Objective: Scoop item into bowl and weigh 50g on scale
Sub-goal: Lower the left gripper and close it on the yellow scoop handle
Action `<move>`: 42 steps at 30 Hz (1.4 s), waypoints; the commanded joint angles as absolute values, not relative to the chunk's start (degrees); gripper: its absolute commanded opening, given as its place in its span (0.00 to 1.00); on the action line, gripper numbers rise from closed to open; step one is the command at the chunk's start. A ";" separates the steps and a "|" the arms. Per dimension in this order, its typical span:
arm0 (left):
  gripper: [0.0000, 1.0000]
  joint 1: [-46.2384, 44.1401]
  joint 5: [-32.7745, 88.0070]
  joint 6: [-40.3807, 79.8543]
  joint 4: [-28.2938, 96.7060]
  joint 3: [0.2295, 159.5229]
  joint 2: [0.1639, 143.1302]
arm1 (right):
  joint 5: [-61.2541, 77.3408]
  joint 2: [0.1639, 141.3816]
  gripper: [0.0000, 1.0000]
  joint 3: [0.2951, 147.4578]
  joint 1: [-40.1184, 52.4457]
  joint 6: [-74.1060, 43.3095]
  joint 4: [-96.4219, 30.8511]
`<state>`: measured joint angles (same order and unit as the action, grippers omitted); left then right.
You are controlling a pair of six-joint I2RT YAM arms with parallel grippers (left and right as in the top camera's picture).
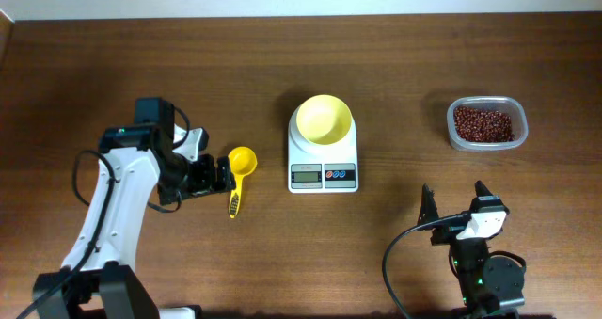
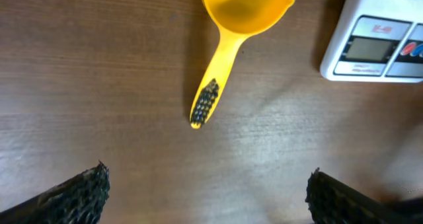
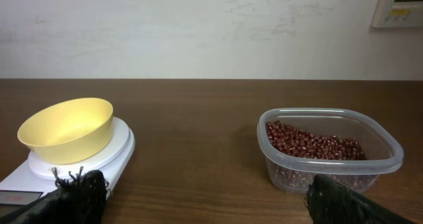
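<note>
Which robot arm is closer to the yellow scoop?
Left. The left gripper, jaws open, sits right beside the handle of the scoop; the right gripper is far off, on the other side of the scale.

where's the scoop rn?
Overhead view: the yellow scoop lies unheld on the robot's left side, just left of the scale and just right of the open left gripper.

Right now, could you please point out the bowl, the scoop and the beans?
bowl (image 1: 324,119), overhead view, inner floor.
scoop (image 2: 223,57), left wrist view, handle.
beans (image 3: 310,147), right wrist view, heap's top.
</note>
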<state>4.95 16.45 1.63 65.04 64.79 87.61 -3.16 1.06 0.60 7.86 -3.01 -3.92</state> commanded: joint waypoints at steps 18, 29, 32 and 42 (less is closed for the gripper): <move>0.99 -2.22 12.10 7.07 46.02 52.38 88.29 | -3.29 0.84 0.99 0.32 7.42 -3.38 -4.43; 0.99 -2.55 7.49 6.79 51.77 60.47 89.34 | -3.29 0.84 0.99 0.32 7.42 -3.38 -4.43; 0.99 -2.74 11.31 6.83 51.72 60.47 91.72 | -3.29 0.84 0.99 0.32 7.42 -3.38 -4.43; 0.99 -2.74 10.55 6.83 58.89 66.63 93.32 | -3.29 0.84 0.99 0.32 7.42 -3.38 -4.43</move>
